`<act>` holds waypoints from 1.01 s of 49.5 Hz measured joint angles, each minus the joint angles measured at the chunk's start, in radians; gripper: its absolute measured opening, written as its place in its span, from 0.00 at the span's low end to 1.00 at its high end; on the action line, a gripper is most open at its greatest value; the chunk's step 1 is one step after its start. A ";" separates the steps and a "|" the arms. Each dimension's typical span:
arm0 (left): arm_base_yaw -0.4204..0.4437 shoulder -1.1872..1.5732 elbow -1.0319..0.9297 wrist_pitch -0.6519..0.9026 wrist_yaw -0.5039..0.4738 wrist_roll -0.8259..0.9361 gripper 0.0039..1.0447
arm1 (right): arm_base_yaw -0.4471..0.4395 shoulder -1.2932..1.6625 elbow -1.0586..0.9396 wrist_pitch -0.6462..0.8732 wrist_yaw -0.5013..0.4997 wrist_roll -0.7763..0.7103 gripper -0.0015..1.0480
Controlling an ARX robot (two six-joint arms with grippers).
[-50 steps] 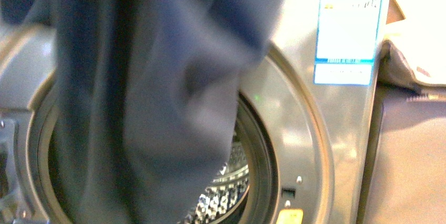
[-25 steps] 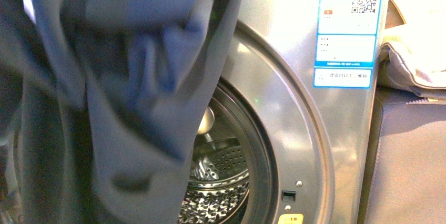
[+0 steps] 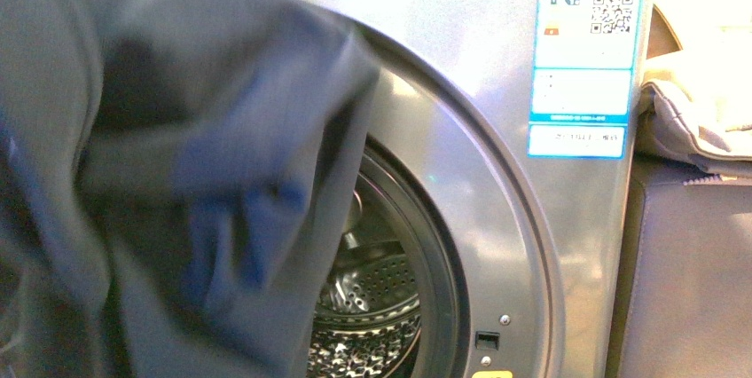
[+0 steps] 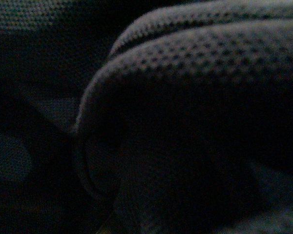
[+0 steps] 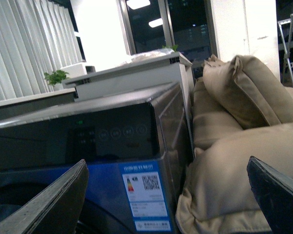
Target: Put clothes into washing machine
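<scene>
At the left of the front view, the clothes [image 3: 204, 174] hung as a bunched navy curtain in front of the washing machine [image 3: 470, 59]. They draped across the left part of the porthole ring [image 3: 497, 209] and, as far as could be seen, were not yet inside it. The left wrist view was dim and filled with close knit weave. The left pincer was hidden behind it, so I could not tell whether it pinched the fabric.

The main risk, as I judged it, was a release short of the opening. The cloth would then slide down the machine's front, or a fold would snag on the ring and trail out. The garment also masked most of the opening from the body camera, which would make aiming poor.

Further right, the perforated drum [image 3: 372, 294] showed bare steel. Beyond it came the energy label [image 3: 581, 54], then beige fabric [image 3: 701, 112] beside the machine, which could be grabbed by mistake. The right pincer [image 5: 167, 161] was spread wide and held nothing, near the machine's top panel.
</scene>
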 joint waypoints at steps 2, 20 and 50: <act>0.000 -0.005 -0.019 0.002 0.005 -0.001 0.12 | 0.010 -0.014 -0.037 -0.011 0.029 0.006 0.92; -0.066 -0.020 -0.139 0.060 -0.029 0.000 0.12 | -0.225 -0.246 -0.398 -0.172 -0.119 -0.062 0.30; -0.165 0.338 -0.143 0.261 -0.132 0.023 0.12 | -0.485 -0.426 -0.697 -0.072 -0.366 -0.066 0.02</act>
